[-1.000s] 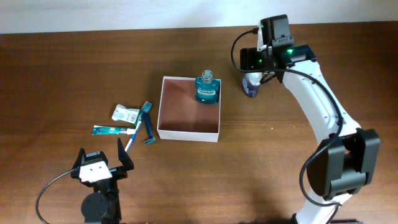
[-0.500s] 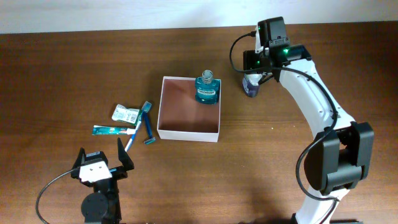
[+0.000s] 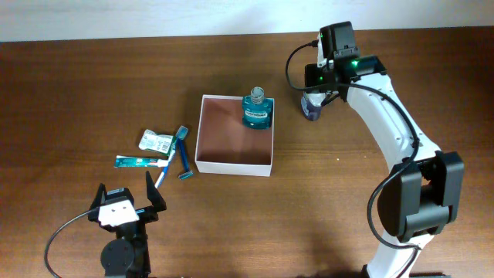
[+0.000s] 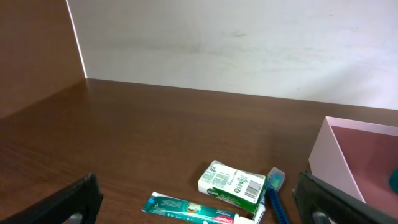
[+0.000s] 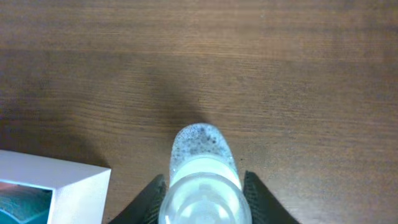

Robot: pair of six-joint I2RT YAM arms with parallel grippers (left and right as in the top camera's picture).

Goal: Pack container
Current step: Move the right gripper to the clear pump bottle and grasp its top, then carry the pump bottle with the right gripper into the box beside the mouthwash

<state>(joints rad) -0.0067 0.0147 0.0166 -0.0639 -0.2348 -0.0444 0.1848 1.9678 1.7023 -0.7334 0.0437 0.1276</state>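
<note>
Right now the container (image 3: pixel 228 135) is sitting in the middle of the table (image 3: pixel 77 93), with its open side facing up. A teal bottle (image 3: pixel 257 110) is standing inside it, in the far corner on the right arm's side. The box is looking light, and its white walls are looking thin, so I am guessing it will slide if bumped and bend if squeezed hard. The best place to take hold would be one wall, near a corner, where it is stiffest.

Just beside the box, on the right arm's side, a small dark purple bottle (image 3: pixel 312 104) is standing on the wood. The right gripper (image 5: pixel 204 199) is hugging it, with a finger pressing on each side. That bottle is looking round and smooth, so it may be slippery.

On the other side of the box, a toothpaste tube (image 3: pixel 139 161), a small green packet (image 3: pixel 156 141) and a blue razor (image 3: pixel 185 168) are lying close together. The left gripper (image 3: pixel 127 202) is waiting near them, with its jaws spread wide and holding nothing.
</note>
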